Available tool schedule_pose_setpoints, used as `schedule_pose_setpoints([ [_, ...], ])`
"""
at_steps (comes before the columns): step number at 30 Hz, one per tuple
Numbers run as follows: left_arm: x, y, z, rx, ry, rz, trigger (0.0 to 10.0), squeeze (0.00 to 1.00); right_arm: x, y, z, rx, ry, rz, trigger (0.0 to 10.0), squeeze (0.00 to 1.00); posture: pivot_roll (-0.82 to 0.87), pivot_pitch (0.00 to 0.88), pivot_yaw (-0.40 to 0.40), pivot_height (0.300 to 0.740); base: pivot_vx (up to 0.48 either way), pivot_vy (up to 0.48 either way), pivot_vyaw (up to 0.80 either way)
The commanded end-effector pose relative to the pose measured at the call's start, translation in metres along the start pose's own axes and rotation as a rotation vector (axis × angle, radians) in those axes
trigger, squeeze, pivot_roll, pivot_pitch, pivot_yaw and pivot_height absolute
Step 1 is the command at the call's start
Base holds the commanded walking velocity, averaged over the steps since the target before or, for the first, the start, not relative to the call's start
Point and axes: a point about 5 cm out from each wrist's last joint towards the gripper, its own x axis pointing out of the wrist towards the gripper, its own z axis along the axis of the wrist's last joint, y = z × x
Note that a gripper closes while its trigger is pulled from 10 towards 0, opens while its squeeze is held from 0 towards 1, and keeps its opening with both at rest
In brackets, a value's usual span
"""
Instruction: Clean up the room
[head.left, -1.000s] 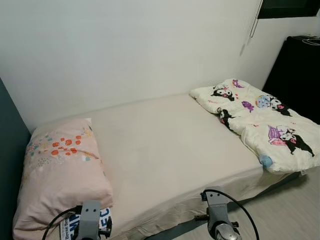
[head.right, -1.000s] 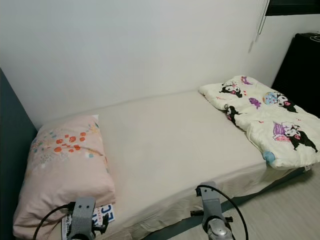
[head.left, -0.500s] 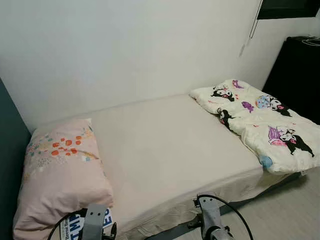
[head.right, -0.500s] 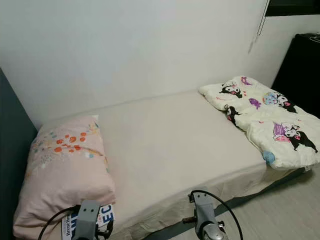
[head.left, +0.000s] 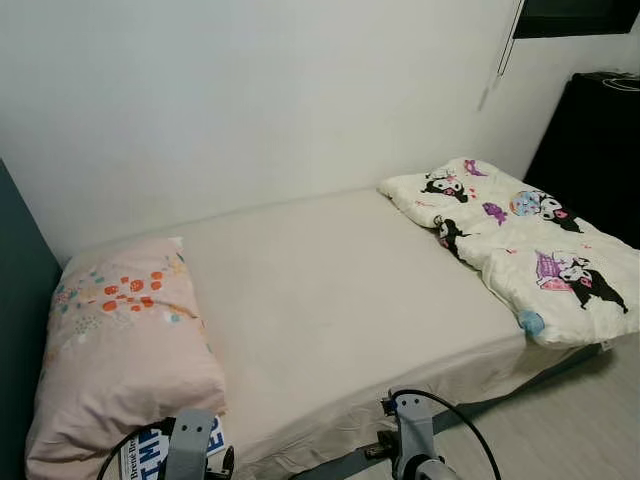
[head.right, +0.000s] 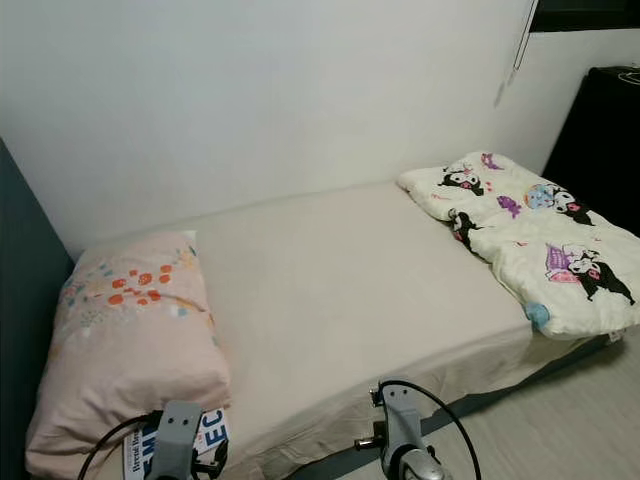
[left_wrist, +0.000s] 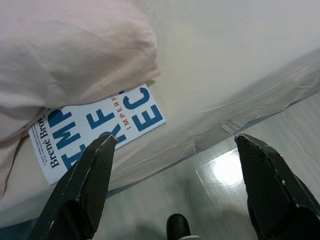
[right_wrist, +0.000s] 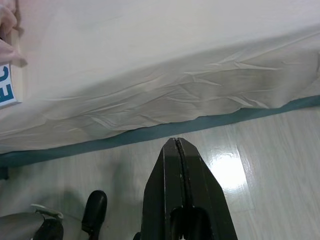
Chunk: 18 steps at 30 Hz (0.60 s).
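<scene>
The left hand (left_wrist: 175, 190) hangs spread wide above the bed's (head.left: 330, 300) near edge, just to the right of the book (left_wrist: 97, 132) half tucked under the pink pillow (head.left: 120, 340), apparently the item to clear. The right hand (right_wrist: 178, 190), fingers pressed together, idles over the floor (right_wrist: 260, 165).

A plain white wall (head.left: 250, 90) is being seen behind a bed (head.left: 330, 290) that is being covered by a cream sheet. A dark cabinet (head.left: 595, 150) is being stood in the right corner. Light is being bounced off the pale wooden floor (right_wrist: 250, 165).
</scene>
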Motion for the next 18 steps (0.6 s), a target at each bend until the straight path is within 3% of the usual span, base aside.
schedule_pose_setpoints([
  [1, -0.0009, -0.0002, -0.0017, -0.007, 0.001, 0.002, 10.0, 0.00, -0.0004, -0.0009, -0.0024, -0.071, 0.018, -0.030, 10.0, 0.00, 0.03, 0.023, -0.030, 0.740, 0.000, 0.000, 0.00],
  [13, -0.0018, 0.0014, -0.0025, -0.007, 0.000, 0.013, 10.0, 0.00, -0.0003, -0.0020, 0.0001, -0.154, 0.011, -0.029, 10.0, 0.00, 0.03, 0.025, -0.032, 0.740, 0.000, 0.000, 0.00],
  [16, -0.0018, 0.0022, -0.0031, -0.005, 0.005, 0.016, 10.0, 0.00, -0.0006, -0.0034, -0.0008, -0.152, 0.015, -0.045, 10.0, 0.00, 0.03, 0.027, -0.032, 0.740, 0.000, 0.000, 0.00],
  [18, -0.0019, 0.0029, -0.0032, -0.005, 0.006, 0.019, 10.0, 0.00, 0.0001, -0.0072, 0.0009, -0.093, 0.021, -0.104, 10.0, 0.00, 0.03, 0.027, -0.032, 0.740, 0.000, 0.000, 0.00],
])
